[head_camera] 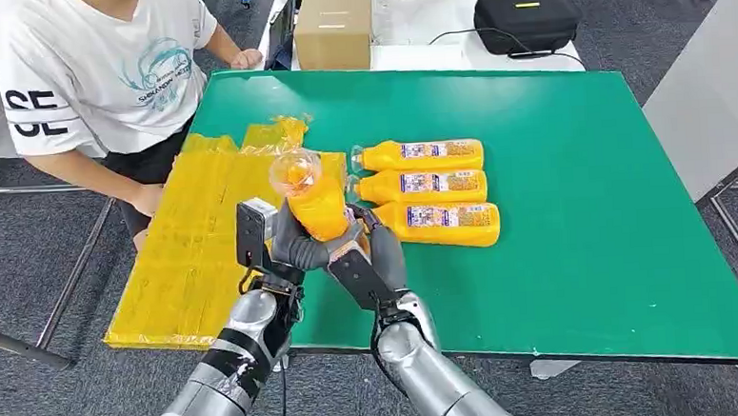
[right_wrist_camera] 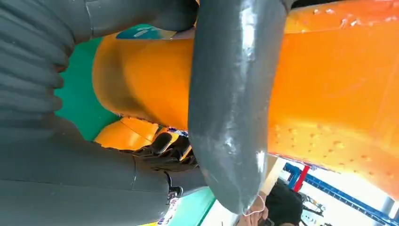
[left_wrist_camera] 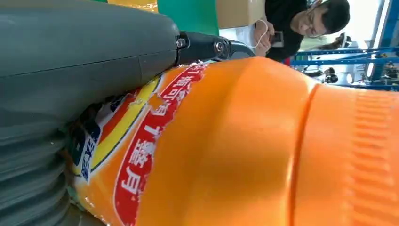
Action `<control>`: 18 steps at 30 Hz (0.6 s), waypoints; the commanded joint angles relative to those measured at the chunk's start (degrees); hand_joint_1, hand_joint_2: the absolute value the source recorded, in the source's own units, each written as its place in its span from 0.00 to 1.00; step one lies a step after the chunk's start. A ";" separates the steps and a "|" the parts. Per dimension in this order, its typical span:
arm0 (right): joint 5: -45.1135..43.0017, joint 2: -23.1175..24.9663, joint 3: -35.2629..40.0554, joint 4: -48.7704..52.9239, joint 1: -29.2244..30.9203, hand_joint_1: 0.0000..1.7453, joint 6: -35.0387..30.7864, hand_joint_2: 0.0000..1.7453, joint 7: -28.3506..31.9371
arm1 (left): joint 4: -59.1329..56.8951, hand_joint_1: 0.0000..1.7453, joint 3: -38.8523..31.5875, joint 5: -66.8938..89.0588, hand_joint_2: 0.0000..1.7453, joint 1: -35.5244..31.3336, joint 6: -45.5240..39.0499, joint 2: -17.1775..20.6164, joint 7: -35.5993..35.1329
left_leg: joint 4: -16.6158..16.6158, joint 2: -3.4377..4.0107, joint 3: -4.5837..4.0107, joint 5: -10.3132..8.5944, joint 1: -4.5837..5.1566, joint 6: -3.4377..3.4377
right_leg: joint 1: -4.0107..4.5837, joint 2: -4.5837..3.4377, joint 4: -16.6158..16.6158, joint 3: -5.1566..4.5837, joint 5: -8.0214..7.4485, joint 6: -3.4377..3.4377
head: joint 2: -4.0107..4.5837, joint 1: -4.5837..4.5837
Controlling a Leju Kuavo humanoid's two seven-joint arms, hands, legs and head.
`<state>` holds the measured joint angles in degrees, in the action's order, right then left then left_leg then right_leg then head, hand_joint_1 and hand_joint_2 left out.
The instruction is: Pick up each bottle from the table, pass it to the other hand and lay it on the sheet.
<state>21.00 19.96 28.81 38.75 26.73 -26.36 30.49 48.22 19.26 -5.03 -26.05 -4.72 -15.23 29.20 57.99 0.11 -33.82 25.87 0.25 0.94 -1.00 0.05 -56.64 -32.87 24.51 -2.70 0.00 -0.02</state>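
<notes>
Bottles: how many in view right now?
4. Three bottles lie side by side on the green table: far, middle, near. The held bottle is gripped between left hand and right hand.

Four orange bottles: three lying bottles (head_camera: 422,155) (head_camera: 426,187) (head_camera: 439,224) near the table's (head_camera: 584,206) middle, one raised bottle (head_camera: 312,203). One yellow sheet (head_camera: 191,246) overhangs the left edge. One cardboard box (head_camera: 333,31), one black case (head_camera: 525,19).

A person's hand (head_camera: 147,198) rests on the yellow sheet (head_camera: 192,260).
</notes>
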 commanded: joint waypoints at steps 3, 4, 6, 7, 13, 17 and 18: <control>-1.18 -1.17 3.10 0.61 0.78 0.00 -3.29 1.00 0.15 | -0.91 1.00 -3.25 -0.42 1.00 -2.20 -4.74 0.62 0.94 | 0.02 -0.02 0.16 0.05 -0.16 -0.14 | 0.17 0.01 0.04 0.20 0.03 0.20 | 0.00 0.00; -1.55 -1.34 2.63 1.50 0.49 0.00 -3.82 1.00 -0.08 | -0.14 1.00 -3.97 -0.76 1.00 -1.88 -4.89 0.88 0.97 | 0.00 0.02 0.03 0.01 -0.05 -0.06 | 0.06 -0.02 0.01 0.03 0.00 0.08 | 0.00 0.02; -2.66 -2.01 1.92 3.82 -0.23 0.00 -3.32 1.00 -0.33 | 1.43 1.00 -4.96 -1.09 1.00 -1.26 -4.54 1.35 1.04 | 0.00 0.06 0.05 0.02 -0.07 -0.07 | 0.08 -0.08 0.01 0.03 0.00 0.10 | 0.00 0.04; -3.17 -2.30 1.00 5.38 -0.83 0.00 -4.28 1.00 -0.34 | 2.08 1.00 -5.56 -0.85 1.00 -1.02 -5.30 1.54 1.21 | 0.03 0.10 0.07 0.05 -0.11 -0.09 | 0.12 -0.11 0.01 0.04 0.00 0.12 | 0.00 0.02; -5.83 -4.07 -1.75 14.12 -3.65 0.00 -4.44 1.00 0.03 | 2.95 1.00 -7.51 0.54 1.00 -1.20 -7.16 2.76 1.79 | 0.01 0.00 0.08 0.03 -0.11 -0.08 | 0.11 -0.01 0.04 0.12 0.02 0.11 | 0.00 0.02; -6.34 -4.99 -3.24 19.51 -5.76 0.00 -5.62 1.00 -0.44 | 3.29 1.00 -8.58 1.93 1.00 -1.30 -8.36 3.73 2.29 | 0.01 -0.07 0.06 0.01 -0.10 -0.10 | 0.10 0.06 0.03 0.11 0.03 0.12 | 0.00 0.02; -6.34 -4.99 -3.24 19.51 -5.76 0.00 -5.62 1.00 -0.44 | 3.29 1.00 -8.58 1.93 1.00 -1.30 -8.36 3.73 2.29 | 0.00 -0.05 0.03 0.01 -0.09 -0.09 | 0.09 0.04 0.03 0.07 0.01 0.11 | 0.00 0.02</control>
<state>15.30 18.12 28.30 49.71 22.53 -31.74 30.53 51.50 13.11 -3.67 -25.59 -12.77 -14.14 31.37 57.99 0.09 -33.85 25.86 0.24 0.92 -1.00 0.07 -56.64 -32.89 24.51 -2.70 0.00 0.00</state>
